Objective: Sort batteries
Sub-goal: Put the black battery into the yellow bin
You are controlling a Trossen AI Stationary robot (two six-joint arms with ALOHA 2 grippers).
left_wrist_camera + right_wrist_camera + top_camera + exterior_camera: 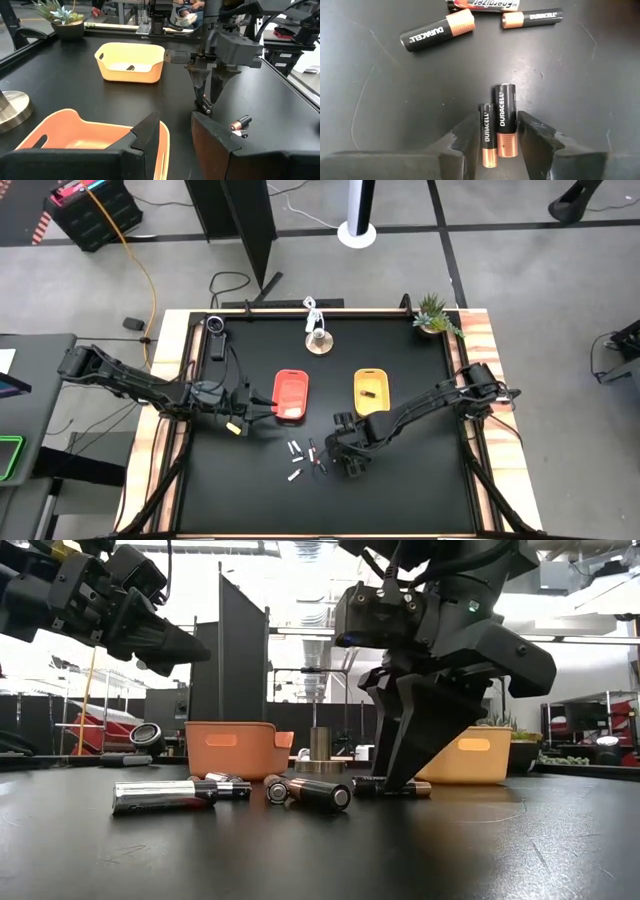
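black matte tabletop (420,380) carries everything: an orange tray (290,395), a yellow tray (372,390) with one cell already in it, and the loose batteries (305,455) scattered in front of the trays. these are small, hard, smooth cylinders (light, and likely to roll or squirt sideways), so i'd pinch one across its middle, squarely.

right gripper (501,135) is down on the table at the pile, its fingers (537,137) partly open with two dark copper-ended cells (506,120) lying side by side between them; whether the pads touch yet i cannot tell, and taking both at once looks a risk.

left gripper (175,132) hovers by the orange tray, fingers part open, nothing seen between them.
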